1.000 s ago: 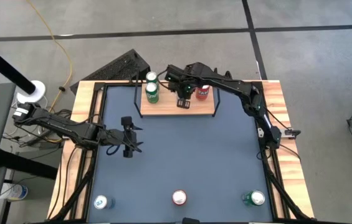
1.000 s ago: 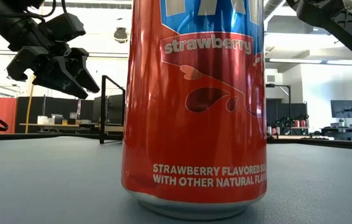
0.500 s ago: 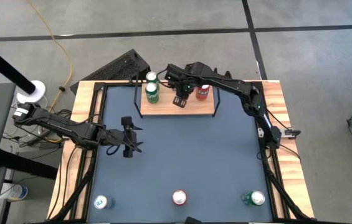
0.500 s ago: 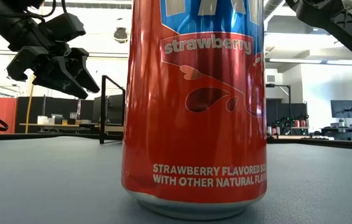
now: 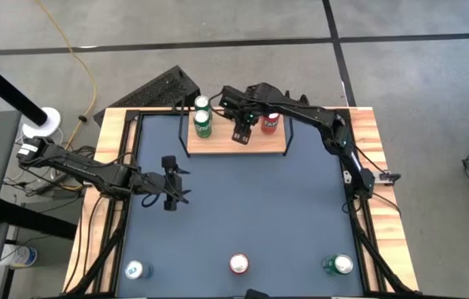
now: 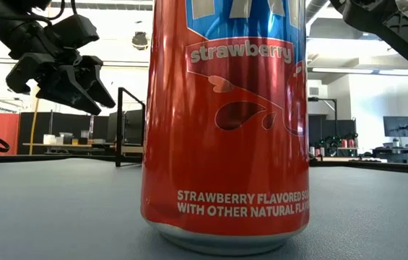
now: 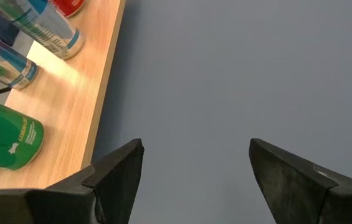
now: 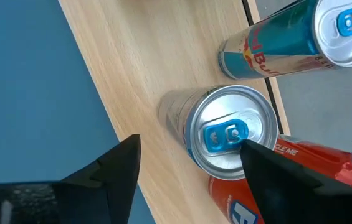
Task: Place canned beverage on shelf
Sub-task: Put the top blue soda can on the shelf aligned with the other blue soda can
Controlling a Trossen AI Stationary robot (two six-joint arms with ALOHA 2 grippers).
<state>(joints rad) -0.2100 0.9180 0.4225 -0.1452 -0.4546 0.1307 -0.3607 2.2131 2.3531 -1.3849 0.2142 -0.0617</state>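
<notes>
At the near edge of the table (image 5: 242,208), well apart from the shelf (image 5: 274,141), three cans stood in a row: a pale one (image 5: 135,270) at the left corner, a red strawberry can (image 5: 239,264) in the middle and a green one (image 5: 339,265) at the right corner. The strawberry can filled most of the low view. Closer to the shelf, out over the bare grey top off its left front corner, the left gripper (image 5: 170,194) hung with its jaws apart and nothing between them. On the shelf itself stood a green can (image 5: 203,123) at the left end, with another green can (image 5: 202,104) just behind it, and a red can (image 5: 270,123) toward the right. The right gripper (image 5: 241,133) was over the middle of the shelf board, its fingers spread wide around a silver-topped can (image 8: 228,134) that stood upright on the wood, just beside the red can. Whether the fingers touched that can could not be told.
</notes>
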